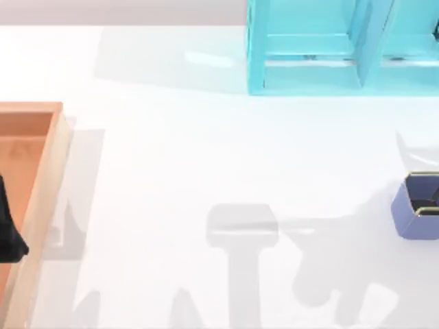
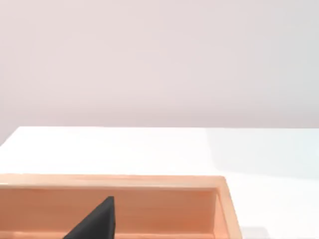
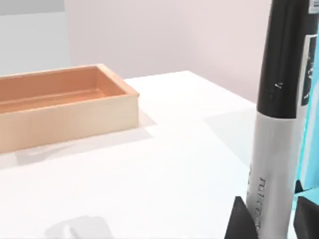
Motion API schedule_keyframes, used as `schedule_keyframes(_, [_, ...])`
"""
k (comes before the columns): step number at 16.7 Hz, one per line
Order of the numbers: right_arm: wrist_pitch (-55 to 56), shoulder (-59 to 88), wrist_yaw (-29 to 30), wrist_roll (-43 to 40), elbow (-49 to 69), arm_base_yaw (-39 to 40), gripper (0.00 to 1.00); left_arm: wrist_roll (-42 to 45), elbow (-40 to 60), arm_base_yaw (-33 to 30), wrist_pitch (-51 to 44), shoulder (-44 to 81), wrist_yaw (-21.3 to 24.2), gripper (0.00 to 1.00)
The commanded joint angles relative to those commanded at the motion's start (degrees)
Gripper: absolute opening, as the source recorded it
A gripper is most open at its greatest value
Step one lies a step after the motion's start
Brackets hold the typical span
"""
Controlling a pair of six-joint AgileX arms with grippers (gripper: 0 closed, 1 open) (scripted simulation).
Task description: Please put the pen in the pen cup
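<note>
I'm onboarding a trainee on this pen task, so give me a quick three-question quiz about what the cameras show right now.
1. True or false: the pen stands upright between the fingertips of the right gripper.
2. Where does the pen cup sit in the top view? A, at the left edge. B, at the right edge. C, in the centre.
3. Fill in the blank: the left gripper hangs over the ___ coloured tray.

Key: 1 true. 2 B. 3 orange.
</note>
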Motion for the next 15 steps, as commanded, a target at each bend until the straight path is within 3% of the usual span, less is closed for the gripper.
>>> schedule_keyframes(3, [0.0, 0.0, 0.0, 0.0, 0.0, 0.0, 0.00, 0.0, 0.0, 0.0, 0.0, 0.0, 0.0, 1.00])
schedule_keyframes(15, [0.0, 0.0, 0.0, 0.0, 0.0, 0.0, 0.90, 0.0, 0.0, 0.0, 0.0, 0.0, 0.0, 1.00])
